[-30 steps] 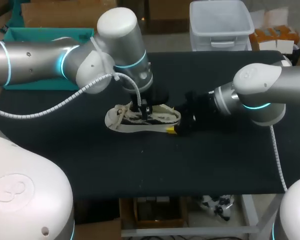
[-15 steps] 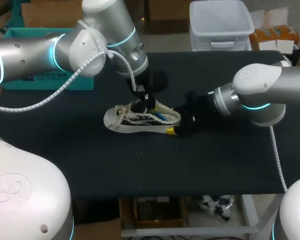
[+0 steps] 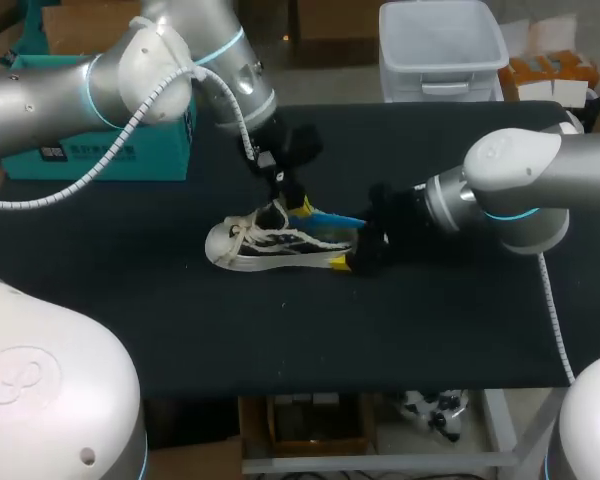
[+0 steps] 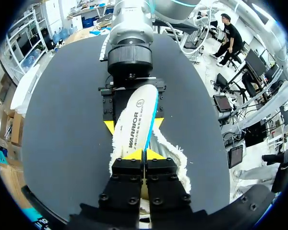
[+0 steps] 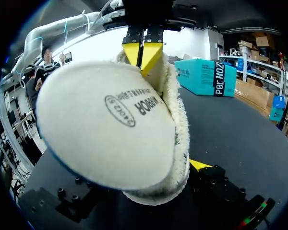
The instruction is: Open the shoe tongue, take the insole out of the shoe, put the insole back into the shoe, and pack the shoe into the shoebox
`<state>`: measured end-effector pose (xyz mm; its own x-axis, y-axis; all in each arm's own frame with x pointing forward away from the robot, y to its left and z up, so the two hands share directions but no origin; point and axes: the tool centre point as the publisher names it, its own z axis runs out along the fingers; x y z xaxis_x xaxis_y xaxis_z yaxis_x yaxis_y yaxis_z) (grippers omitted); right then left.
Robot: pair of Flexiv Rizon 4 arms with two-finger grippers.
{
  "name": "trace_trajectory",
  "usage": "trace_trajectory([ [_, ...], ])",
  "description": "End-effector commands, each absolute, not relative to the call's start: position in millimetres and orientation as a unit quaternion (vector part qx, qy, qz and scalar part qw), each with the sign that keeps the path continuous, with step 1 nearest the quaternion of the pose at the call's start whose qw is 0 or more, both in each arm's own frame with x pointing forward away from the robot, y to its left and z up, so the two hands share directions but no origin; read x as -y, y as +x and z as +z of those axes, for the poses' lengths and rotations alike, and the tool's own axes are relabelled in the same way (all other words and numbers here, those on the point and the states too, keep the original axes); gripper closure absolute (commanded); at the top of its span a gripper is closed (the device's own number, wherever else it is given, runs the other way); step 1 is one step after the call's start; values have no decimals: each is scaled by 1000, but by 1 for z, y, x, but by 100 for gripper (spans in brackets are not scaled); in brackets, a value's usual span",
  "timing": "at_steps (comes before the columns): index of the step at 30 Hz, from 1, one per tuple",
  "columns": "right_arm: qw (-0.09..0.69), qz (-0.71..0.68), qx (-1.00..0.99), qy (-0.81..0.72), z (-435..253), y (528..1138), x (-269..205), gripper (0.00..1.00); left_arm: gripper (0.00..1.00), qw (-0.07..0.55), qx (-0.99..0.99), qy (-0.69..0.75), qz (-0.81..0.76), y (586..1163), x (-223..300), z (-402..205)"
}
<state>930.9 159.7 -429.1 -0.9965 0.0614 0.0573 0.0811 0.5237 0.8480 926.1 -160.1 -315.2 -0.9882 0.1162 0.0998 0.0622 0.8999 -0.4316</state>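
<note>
A white low shoe [image 3: 270, 243] with loose laces lies on its sole on the black table [image 3: 280, 330], toe to the left. My left gripper [image 3: 283, 190] [image 4: 144, 154] hovers above it, shut on the front end of the insole [image 3: 325, 216] [image 4: 134, 122] [image 5: 105, 129]. The insole is white on top and blue beneath, and slants up out of the shoe with its heel end over the shoe's heel. My right gripper [image 3: 348, 262] [image 4: 133, 125] stands wide around the fleece-lined heel [image 5: 175, 110], a yellow fingertip [image 5: 199, 164] against its side. The teal shoebox [image 3: 120, 150] [image 5: 209, 76] stands at the back left.
The black table surface stretches bare in front of the shoe and to its right. My left arm's white cable [image 3: 100, 170] hangs over the table's left part, near the shoebox.
My left gripper has risen and tilted, pulling the insole up out of the shoe. The shoe's toe slid slightly left. The right arm kept still.
</note>
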Motion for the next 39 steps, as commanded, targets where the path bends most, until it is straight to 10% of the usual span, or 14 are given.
trace_trajectory([
  [1, 9, -487, 872, -41, -434, 929, -161, 100, 100, 103, 961, -71, 247, 932, 154, -308],
  [27, 9, -480, 876, -40, -429, 929, -153, 99, 100, 177, 878, -200, 396, 874, 173, -197],
  [29, 9, -478, 878, -41, -427, 929, -149, 48, 100, 179, 874, -206, 403, 871, 174, -191],
  [30, 10, -476, 878, -44, -427, 929, -147, 0, 100, 183, 870, -212, 407, 870, 174, -189],
  [39, 18, -402, 910, -96, -396, 913, -106, 0, 100, 214, 837, -238, 444, 867, 162, -160],
])
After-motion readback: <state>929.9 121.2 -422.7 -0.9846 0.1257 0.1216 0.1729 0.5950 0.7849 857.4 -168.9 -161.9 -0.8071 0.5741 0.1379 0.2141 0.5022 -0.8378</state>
